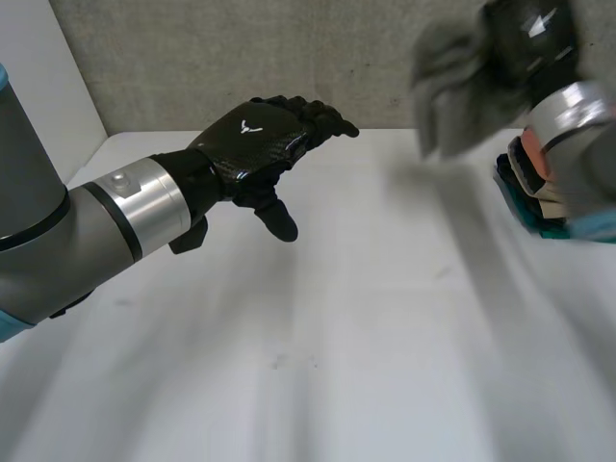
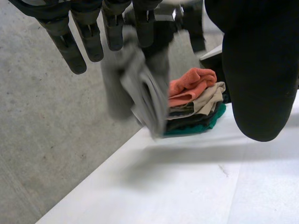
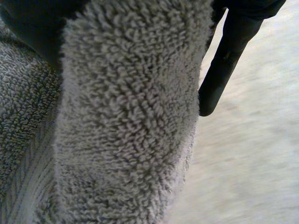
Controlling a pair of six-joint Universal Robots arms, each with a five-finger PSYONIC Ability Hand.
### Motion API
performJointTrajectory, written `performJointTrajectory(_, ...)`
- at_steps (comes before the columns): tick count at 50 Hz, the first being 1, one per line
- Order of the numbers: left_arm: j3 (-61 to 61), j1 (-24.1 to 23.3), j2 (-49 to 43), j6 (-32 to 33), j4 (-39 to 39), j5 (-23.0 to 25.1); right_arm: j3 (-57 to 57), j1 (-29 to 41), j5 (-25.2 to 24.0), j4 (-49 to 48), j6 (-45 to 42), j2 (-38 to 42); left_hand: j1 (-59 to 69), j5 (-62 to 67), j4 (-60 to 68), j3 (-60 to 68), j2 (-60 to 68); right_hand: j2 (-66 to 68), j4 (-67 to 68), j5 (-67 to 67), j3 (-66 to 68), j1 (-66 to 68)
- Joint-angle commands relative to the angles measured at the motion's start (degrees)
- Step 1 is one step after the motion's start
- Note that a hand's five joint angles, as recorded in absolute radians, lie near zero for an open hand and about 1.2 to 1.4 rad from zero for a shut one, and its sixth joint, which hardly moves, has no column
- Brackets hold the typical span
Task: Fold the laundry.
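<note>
**Right hand holds a grey towel up by the folded stack; left hand open over the table**

Head view: the stack of folded laundry (image 1: pixel 527 191) sits on the white table (image 1: pixel 337 346), partly hidden behind the right arm. The right hand (image 1: pixel 535 40) is raised above the stack with the grey towel (image 1: pixel 460 85) bunched in its grasp. The towel hangs clear of the table, just beside the stack on the side toward the left hand. The left hand (image 1: pixel 255 144) hovers well apart from the stack. Its fingers are stretched out and loosely spread, its thumb points down, and it holds nothing.

Left wrist view: the left hand's fingers (image 2: pixel 70 46) are straight and apart. Beyond them the grey towel hangs in folds in front of the stack, covering the stack's near end. The stack shows an orange cloth (image 2: pixel 191 84) on top, a beige one beneath it, then a dark one, and a green cloth (image 2: pixel 198 127) at the bottom, resting on the table.

Right wrist view: the towel's looped pile lies close under the right hand's palm. One black finger (image 3: pixel 224 65) reaches straight down beside it, and dark parts of the hand close over the towel's upper edge.
</note>
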Motion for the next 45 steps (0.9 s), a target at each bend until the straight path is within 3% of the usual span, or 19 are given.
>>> performJointTrajectory(1,0.4,-0.4,0.1,-0.2,0.5,0.0,-8.1,-12.3,-2.3,-5.0,11.1,-1.0,0.2,0.0,0.2,-0.3,-0.1,14.8,11.5,17.3,14.2,22.2)
performJointTrajectory(8,0.4,-0.6,0.1,-0.2,0.6,0.0,-14.8,-21.2,-8.5,-11.2,16.1,9.1,0.2,0.0,0.2,-0.3,-0.1,14.8,11.5,17.3,14.2,22.2)
performJointTrajectory(13,0.0,-0.8,-0.1,-0.1,0.6,0.1,-16.3,-26.7,-17.9,-13.2,18.7,21.2,0.2,0.0,0.2,-0.3,-0.1,14.8,11.5,17.3,14.2,22.2)
performJointTrajectory(18,-0.3,-1.8,-0.6,-0.1,0.6,0.0,-14.8,-30.5,-24.9,-13.6,19.1,28.4,0.2,0.0,0.2,-0.3,-0.1,14.8,11.5,17.3,14.2,22.2)
performJointTrajectory(23,-0.6,-2.1,-0.8,-0.1,0.6,0.0,-11.7,-32.5,-27.3,-15.8,16.4,29.8,0.2,0.0,0.2,-0.3,-0.1,14.8,11.5,17.3,14.2,22.2)
performJointTrajectory(31,-1.3,-2.0,-0.4,0.2,0.6,0.1,-5.8,-34.6,-29.6,-18.7,15.9,23.1,0.2,0.0,0.2,-0.3,-0.1,14.8,11.5,17.3,14.2,22.2)
performJointTrajectory(32,-1.4,-2.0,-0.4,0.2,0.6,0.1,-5.4,-34.6,-29.5,-18.3,15.9,21.8,0.2,0.0,0.2,-0.3,-0.1,13.0,9.8,15.5,12.4,20.4)
performJointTrajectory(36,-1.6,-2.1,-0.2,0.3,0.6,0.1,-4.2,-34.5,-28.7,-15.5,16.0,19.2,0.2,0.0,0.2,-0.3,-0.1,-41.7,-44.9,-39.2,-42.3,-34.3)
performJointTrajectory(39,-1.6,-2.1,-0.1,0.3,0.5,0.1,-4.5,-34.4,-26.6,-10.2,15.8,17.1,0.2,0.0,0.2,-0.3,-0.1,-55.2,-58.5,-52.7,-55.8,-47.8)
performJointTrajectory(45,-2.3,-2.2,0.1,0.1,0.5,0.1,-4.7,-35.0,-22.5,0.3,13.7,13.8,0.2,0.0,0.2,-0.3,-0.1,-55.2,-58.5,-52.7,-55.8,-47.8)
